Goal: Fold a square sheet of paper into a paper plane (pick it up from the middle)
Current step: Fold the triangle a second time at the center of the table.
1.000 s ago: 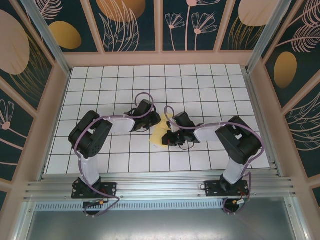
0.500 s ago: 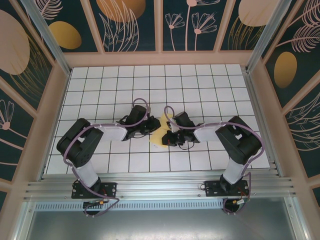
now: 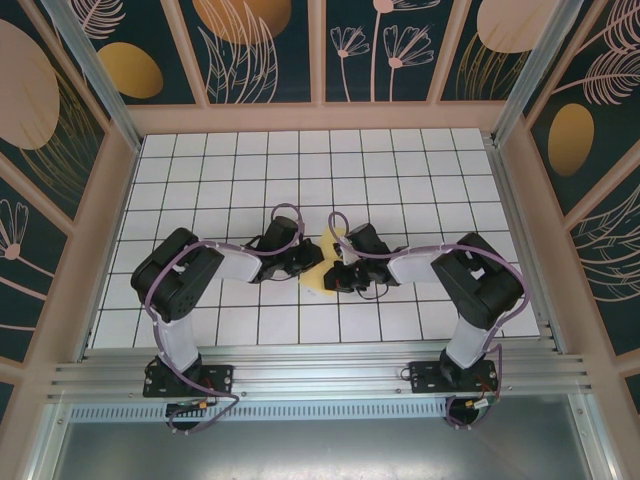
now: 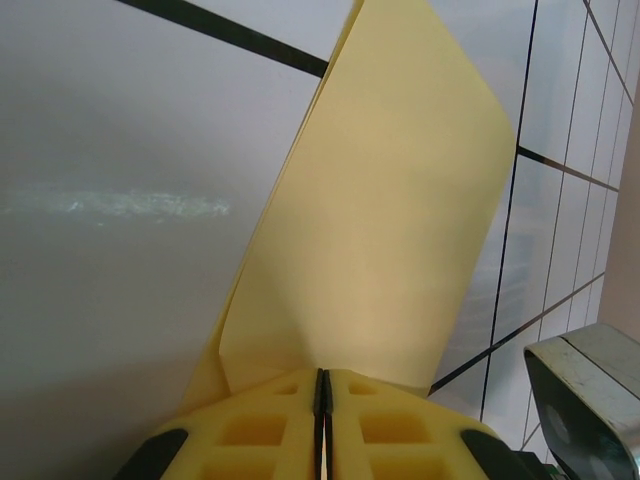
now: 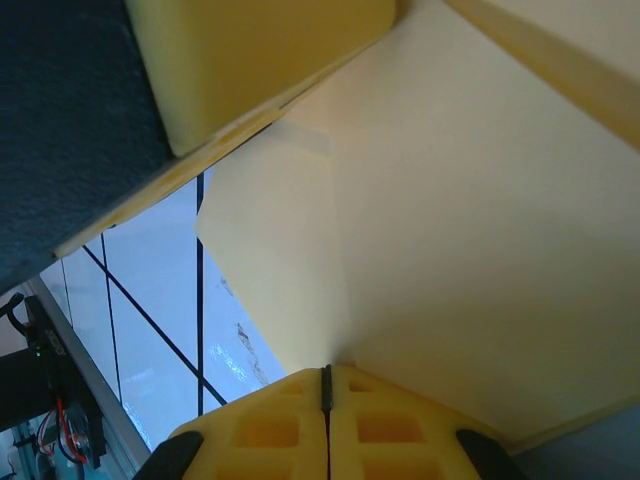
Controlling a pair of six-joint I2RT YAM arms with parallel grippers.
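Note:
The pale-yellow sheet of paper, folded into layers, sits between the two grippers near the middle of the tiled table. My left gripper is shut on its left edge. In the left wrist view the pads meet on the paper, which fans out ahead of the left gripper. My right gripper is shut on the right side. In the right wrist view the right gripper pinches a crease of the paper, and a left finger shows at the top.
A white tiled table with black grid lines lies under the paper. Wooden side walls enclose it, and a metal rail runs along the near edge by the arm bases. A grey metal part of the other arm sits close to the paper's right.
The left gripper has moved down and right to the paper's left edge and closed on it. The left elbow swung out and back. The right arm stayed put.

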